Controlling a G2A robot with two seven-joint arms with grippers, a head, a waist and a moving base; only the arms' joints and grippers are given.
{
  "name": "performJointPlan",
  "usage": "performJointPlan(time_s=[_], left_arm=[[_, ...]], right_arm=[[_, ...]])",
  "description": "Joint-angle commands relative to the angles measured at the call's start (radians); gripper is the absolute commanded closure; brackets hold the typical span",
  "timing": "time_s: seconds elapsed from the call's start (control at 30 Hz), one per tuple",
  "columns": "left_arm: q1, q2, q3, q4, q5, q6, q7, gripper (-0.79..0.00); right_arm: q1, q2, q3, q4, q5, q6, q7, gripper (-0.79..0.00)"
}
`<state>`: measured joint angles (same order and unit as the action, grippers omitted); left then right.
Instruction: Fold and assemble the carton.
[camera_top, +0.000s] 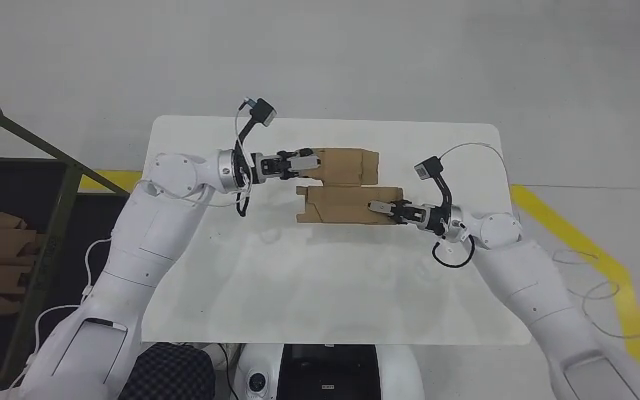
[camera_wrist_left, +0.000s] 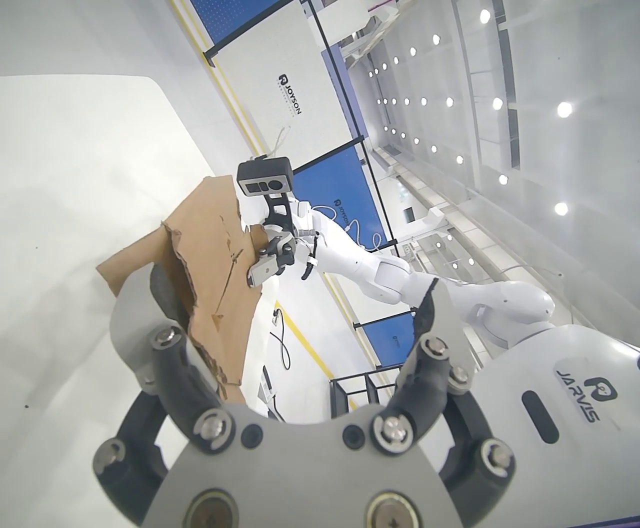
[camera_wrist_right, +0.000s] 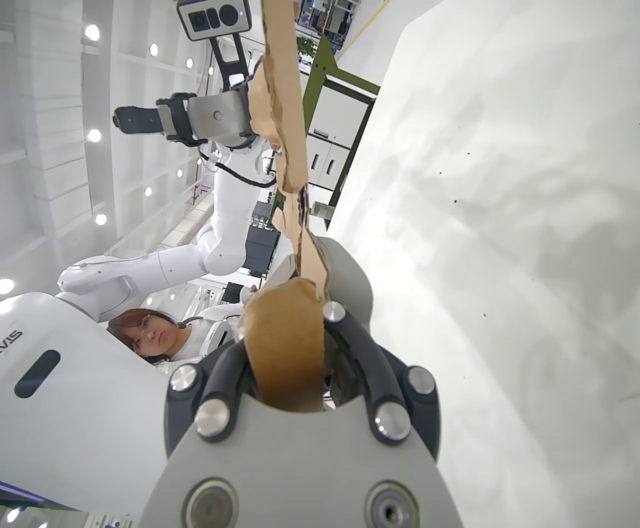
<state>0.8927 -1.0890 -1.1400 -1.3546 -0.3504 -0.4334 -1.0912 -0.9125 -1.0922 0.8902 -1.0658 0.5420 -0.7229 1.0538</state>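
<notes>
The right gripper (camera_top: 382, 208) is clamped on a curled flap at one end of the half-folded brown corrugated-cardboard carton (camera_top: 345, 203). The carton hangs between the two arms over the far half of the white rectangular table (camera_top: 300, 290); I cannot tell whether it touches the table. The left gripper (camera_top: 305, 160) is spread wide at the opposite end, with one finger (camera_wrist_left: 131, 320) against a panel and nothing pinched. The carton's edges look ragged and torn. The main risk, I judge, is that twisting or pushing the ends together rips the board along those tears. The unheld end could also slide off the finger, so the panels would sag out of shape.
</notes>
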Motion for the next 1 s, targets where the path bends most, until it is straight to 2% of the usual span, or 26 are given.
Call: performJointPlan(time_s=[0.0, 0.07, 0.27, 0.37, 0.4, 0.97], left_arm=[[0.0, 0.0, 0.002, -0.002, 0.013, -0.001, 0.008, -0.668], [0.0, 0.0, 0.004, -0.005, 0.026, -0.001, 0.015, -0.372], [0.004, 0.001, 0.008, -0.012, 0.066, 0.003, 0.036, -0.095], [0.004, 0.002, 0.01, -0.017, 0.097, 0.014, 0.047, -0.022], [0.005, 0.003, 0.01, -0.019, 0.108, 0.02, 0.051, 0.0], [0.019, 0.006, 0.015, -0.044, 0.19, 0.057, 0.108, 0.0]], right_arm=[[-0.002, 0.0, 0.003, -0.002, 0.001, 0.003, 0.001, 0.0], [-0.004, -0.001, 0.007, -0.003, 0.0, 0.005, 0.003, 0.0], [-0.008, -0.002, 0.018, -0.003, -0.001, 0.011, 0.008, 0.0], [-0.01, -0.003, 0.022, -0.003, -0.003, 0.015, 0.009, 0.0], [-0.011, -0.004, 0.023, -0.003, -0.004, 0.015, 0.009, 0.0], [-0.019, -0.011, 0.042, 0.002, -0.023, 0.02, 0.005, 0.0]])
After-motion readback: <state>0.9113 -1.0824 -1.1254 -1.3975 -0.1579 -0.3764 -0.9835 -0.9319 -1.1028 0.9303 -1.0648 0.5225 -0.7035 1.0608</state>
